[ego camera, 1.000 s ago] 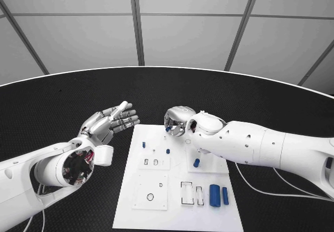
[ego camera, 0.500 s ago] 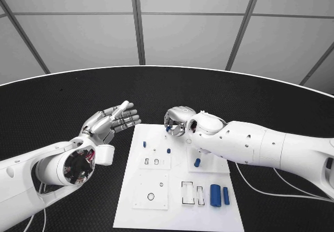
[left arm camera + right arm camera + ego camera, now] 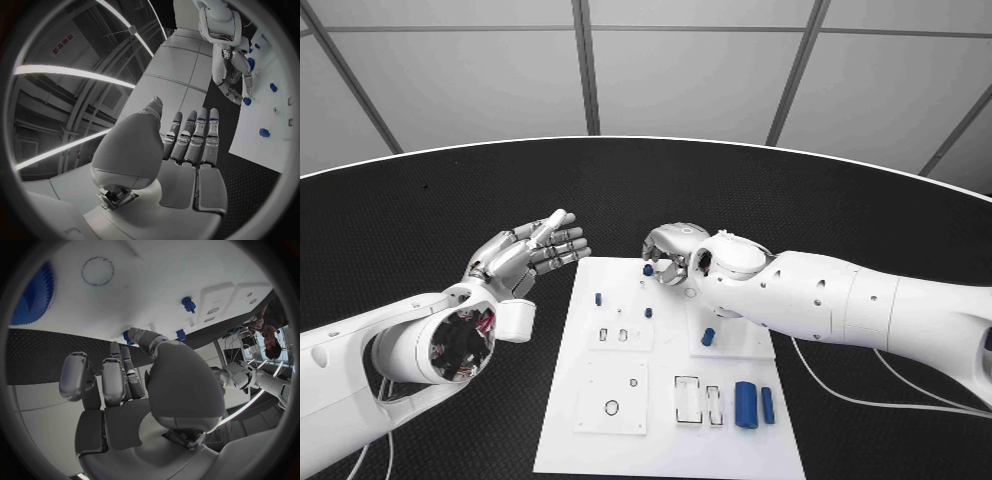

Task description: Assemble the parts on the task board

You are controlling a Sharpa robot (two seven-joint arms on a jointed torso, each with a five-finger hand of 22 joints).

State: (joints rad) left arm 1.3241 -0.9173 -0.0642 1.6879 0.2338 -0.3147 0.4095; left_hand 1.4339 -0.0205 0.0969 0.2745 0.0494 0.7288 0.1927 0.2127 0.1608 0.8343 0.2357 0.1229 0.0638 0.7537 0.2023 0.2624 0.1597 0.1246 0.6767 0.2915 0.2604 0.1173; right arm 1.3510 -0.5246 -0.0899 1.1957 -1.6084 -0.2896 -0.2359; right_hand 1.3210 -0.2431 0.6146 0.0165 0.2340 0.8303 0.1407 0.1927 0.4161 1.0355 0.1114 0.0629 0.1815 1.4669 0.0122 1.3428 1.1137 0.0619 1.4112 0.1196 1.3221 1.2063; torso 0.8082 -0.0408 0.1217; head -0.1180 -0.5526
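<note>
We note two glossy white arm casings with small dark screw holes; the left wrist carries a round open housing with reddish internals. Each robot hand, left [image 3: 528,252] and right [image 3: 672,251], is silver metal with segmented fingers. A thin white cable [image 3: 855,392] trails beneath the right arm.

We see a black table [image 3: 733,190], round-ish, w/ a fine dotted texture and a thin pale rim [image 3: 473,147] along its far edge. Same dark textured top shows in the left wrist view [image 3: 247,175] and as a dark band in the right wrist view [image 3: 44,347]. A thin white cable [image 3: 874,402] lies on the table's near-right part, curving twd. the table's right edge. Beyond the table's far rim there's a grey panelled wall [image 3: 689,80], cut by dark straight seams [image 3: 586,65] running away from the table.
</note>
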